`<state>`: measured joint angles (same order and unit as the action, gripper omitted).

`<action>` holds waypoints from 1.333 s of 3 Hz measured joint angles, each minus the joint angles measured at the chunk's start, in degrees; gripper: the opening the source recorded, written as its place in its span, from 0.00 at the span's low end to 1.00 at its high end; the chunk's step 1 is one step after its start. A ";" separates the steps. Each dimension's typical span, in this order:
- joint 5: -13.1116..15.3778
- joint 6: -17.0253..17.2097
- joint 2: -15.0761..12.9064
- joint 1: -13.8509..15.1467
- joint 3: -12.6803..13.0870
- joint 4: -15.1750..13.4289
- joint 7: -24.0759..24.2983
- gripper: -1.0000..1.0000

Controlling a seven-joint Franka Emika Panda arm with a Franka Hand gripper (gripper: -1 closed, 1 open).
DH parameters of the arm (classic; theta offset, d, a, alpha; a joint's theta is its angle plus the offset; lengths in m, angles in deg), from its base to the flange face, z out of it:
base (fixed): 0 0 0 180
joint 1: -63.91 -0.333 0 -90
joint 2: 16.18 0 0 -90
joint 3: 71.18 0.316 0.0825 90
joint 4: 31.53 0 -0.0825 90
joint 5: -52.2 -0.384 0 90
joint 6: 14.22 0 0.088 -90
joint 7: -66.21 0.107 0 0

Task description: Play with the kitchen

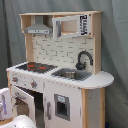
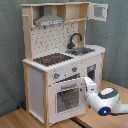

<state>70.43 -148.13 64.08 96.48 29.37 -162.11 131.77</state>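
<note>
One white robot arm reaches in from the second exterior view's right toward the oven door of the kitchen. Its gripper is hidden behind the wrist, so I cannot tell how its jaws stand. The kitchen stands on a wooden floor: smooth white panels, pale wood edges, black curved tap, grey hood.

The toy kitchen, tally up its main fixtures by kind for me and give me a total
Hob: 1
Sink: 1
Tap: 1
Extractor hood: 1
Windowed oven door: 1
Control knobs below the hob: 2
Total: 7
</note>
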 joint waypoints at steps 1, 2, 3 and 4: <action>-0.04 0.00 0.00 0.05 0.02 0.00 -0.09 1.00; -0.18 -0.77 -0.03 3.50 0.98 0.80 -2.16 1.00; -0.18 -4.96 -0.03 7.41 1.18 2.00 -3.57 1.00; -0.18 -7.69 -0.03 8.78 1.36 2.92 -4.12 1.00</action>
<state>70.25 -155.81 64.05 105.26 30.74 -159.19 127.65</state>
